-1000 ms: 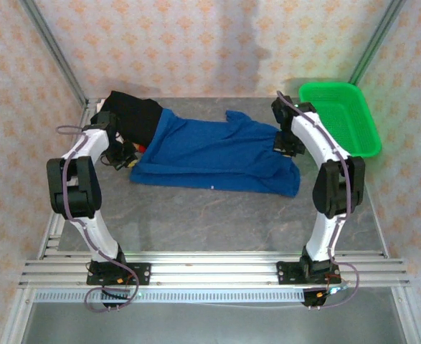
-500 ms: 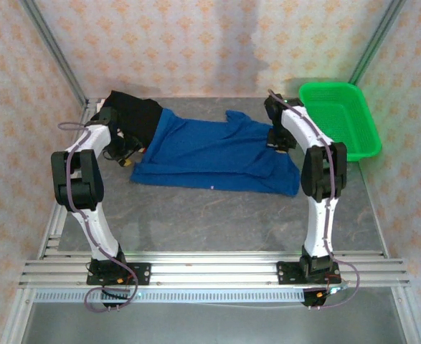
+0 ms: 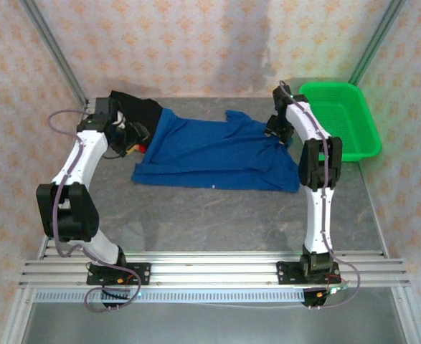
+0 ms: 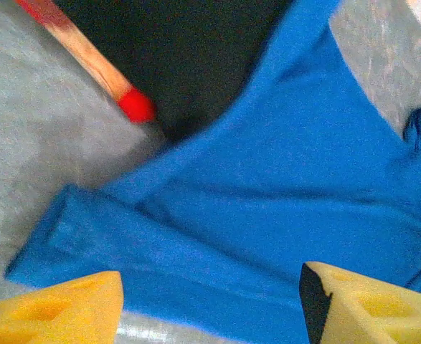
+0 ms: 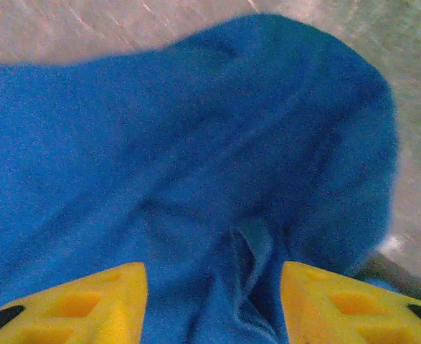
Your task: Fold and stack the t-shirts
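The royal blue t-shirt [image 3: 217,149] lies spread across the middle of the table, folded lengthwise. Its left end overlaps the black t-shirt [image 3: 135,111] at the far left. A red-and-tan strip of the red-patterned t-shirt [image 4: 88,61] pokes out beside the black cloth [image 4: 188,50]. My left gripper [image 3: 129,136] hovers open over the blue shirt's left edge [image 4: 217,236], its yellow fingertips [image 4: 59,308] wide apart with nothing gripped. My right gripper [image 3: 278,132] stands open above the shirt's right end, with a raised crease of blue cloth [image 5: 253,251] lying loose between its fingertips [image 5: 88,308].
A green plastic basket [image 3: 353,147] sits at the far right corner, just beyond the right arm. Patterned walls and metal posts enclose the back and sides. Bare grey tabletop [image 3: 210,215] stretches between the shirt and the arm bases.
Both grippers have opened and let go of the blue shirt. The left arm has stretched out and its gripper shifted slightly toward the back; the right arm has straightened, its gripper near the shirt's far right corner.
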Controlling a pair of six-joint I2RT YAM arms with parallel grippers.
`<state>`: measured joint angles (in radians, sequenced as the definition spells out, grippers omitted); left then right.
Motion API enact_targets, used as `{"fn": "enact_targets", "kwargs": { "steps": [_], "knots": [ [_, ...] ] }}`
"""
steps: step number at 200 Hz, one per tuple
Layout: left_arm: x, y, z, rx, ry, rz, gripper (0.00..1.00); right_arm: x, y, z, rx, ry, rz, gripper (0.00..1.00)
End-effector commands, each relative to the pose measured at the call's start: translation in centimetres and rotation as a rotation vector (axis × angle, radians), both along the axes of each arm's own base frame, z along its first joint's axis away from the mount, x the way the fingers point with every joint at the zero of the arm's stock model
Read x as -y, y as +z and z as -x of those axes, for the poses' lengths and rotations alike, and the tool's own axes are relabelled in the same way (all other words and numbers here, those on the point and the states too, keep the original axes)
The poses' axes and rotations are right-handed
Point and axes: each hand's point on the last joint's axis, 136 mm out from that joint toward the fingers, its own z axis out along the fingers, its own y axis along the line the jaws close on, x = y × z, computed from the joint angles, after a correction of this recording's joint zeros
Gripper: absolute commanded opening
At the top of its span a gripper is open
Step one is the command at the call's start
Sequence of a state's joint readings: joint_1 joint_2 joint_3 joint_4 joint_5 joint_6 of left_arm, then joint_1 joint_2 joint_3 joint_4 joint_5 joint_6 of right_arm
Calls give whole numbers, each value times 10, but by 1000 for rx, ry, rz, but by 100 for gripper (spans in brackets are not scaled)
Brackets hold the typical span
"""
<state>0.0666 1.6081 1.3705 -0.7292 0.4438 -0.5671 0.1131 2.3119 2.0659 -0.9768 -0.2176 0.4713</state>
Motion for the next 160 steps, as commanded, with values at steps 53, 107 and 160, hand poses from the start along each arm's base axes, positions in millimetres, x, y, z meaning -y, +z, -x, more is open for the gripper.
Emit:
{"fn": "enact_targets", "kwargs": {
  "steps": [53, 107, 160],
  "knots": [
    [45, -73, 57, -264, -119, 11, 27, -40, 87, 58, 235, 74, -267, 68],
    [63, -113, 46, -364, -155, -14, 8, -45, 61, 105, 242, 81, -329, 76],
    [54, -139, 7, -366, -92, -73, 6, -49, 56, 104, 247, 82, -353, 76]
  ]
}}
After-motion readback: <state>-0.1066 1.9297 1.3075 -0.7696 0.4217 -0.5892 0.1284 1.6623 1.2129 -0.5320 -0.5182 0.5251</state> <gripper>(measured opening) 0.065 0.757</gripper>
